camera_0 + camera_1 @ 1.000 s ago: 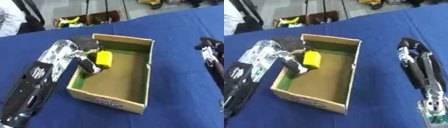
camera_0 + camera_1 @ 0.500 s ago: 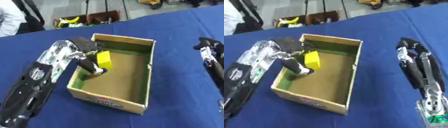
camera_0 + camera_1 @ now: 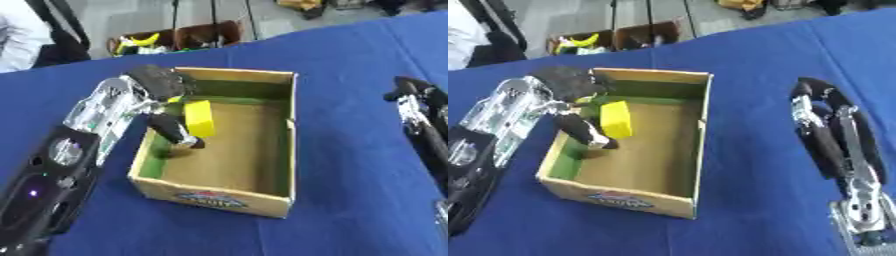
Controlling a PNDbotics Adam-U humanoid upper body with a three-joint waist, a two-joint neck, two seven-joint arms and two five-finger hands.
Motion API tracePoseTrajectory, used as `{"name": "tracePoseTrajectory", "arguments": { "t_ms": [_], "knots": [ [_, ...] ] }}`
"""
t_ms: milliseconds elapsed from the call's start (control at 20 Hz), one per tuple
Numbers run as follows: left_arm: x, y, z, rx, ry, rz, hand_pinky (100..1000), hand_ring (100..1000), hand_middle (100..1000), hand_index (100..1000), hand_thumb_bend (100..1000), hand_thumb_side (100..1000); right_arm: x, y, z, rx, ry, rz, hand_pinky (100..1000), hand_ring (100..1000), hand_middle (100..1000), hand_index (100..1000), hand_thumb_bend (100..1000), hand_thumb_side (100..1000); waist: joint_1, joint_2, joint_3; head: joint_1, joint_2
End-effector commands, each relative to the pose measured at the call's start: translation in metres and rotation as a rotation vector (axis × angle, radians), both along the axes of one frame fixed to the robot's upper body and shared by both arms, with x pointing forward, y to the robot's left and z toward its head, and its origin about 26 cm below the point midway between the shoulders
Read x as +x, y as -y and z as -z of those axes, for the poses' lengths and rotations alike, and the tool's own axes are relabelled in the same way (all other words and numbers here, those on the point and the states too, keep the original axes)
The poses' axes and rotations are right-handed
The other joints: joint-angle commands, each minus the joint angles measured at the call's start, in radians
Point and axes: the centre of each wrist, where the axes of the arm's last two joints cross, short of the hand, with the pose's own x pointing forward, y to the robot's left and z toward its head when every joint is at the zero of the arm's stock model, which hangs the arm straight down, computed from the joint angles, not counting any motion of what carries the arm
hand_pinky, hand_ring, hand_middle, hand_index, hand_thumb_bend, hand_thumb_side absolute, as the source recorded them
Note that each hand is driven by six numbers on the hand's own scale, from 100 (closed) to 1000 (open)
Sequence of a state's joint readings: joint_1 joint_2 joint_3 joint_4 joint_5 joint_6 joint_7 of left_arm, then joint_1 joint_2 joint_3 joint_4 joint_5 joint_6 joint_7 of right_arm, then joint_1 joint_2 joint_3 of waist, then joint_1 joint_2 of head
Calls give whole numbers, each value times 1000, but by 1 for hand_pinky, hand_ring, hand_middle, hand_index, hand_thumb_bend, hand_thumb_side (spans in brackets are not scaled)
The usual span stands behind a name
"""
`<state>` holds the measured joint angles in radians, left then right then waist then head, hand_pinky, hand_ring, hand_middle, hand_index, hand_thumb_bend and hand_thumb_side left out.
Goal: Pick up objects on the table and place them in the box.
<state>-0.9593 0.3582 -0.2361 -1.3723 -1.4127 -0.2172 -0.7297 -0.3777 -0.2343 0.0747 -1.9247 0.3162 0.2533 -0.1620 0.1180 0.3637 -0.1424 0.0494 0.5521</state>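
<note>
An open cardboard box (image 3: 281,139) with a green inner lining stands in the middle of the blue table. My left hand (image 3: 160,86) reaches over its left wall, fingers and thumb open beside a yellow block (image 3: 199,118) inside the box. One black finger (image 3: 178,135) points down toward the box floor. My right hand (image 3: 822,114) hovers to the right of the box above the cloth, fingers stretched out straight and holding nothing.
The blue cloth (image 3: 350,60) covers the whole table. Beyond the far edge stand crates (image 3: 179,38) with a yellow item on the floor, and a person in white (image 3: 17,45) shows at the upper left.
My left hand has opened and let go of the yellow block in the box. The right hand has stayed where it was.
</note>
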Motion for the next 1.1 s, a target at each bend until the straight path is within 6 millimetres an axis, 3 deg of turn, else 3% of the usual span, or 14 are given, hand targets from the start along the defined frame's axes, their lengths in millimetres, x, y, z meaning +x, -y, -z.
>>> {"name": "tracePoseTrajectory", "arguments": {
  "t_ms": [50,500,600,850,1100],
  "knots": [
    [-8,-9,-22,-23,61,-2,715,867,1000,1000,684,938,-3,0,-7,2,29,-7,890,1000,656,856,100,849,-11,-26,2,-3,-13],
    [-19,-6,-34,-70,57,52,708,860,1000,1000,693,948,-3,0,-8,1,30,-4,889,1000,656,856,100,848,-15,-21,-1,-1,-16],
    [-20,-6,-35,-89,58,61,701,869,1000,1000,725,1000,-3,0,-8,1,29,-5,889,1000,656,856,100,847,-15,-21,-1,-1,-17],
    [-23,-6,-39,-131,92,61,740,909,1000,1000,804,1000,-3,0,-8,0,27,-3,889,1000,656,856,100,848,-15,-19,0,-3,-20],
    [-28,-5,-42,-127,117,57,741,910,1000,1000,807,1000,-2,0,-8,0,26,-4,889,1000,656,856,100,848,-16,-19,-1,-3,-21]
  ]
}}
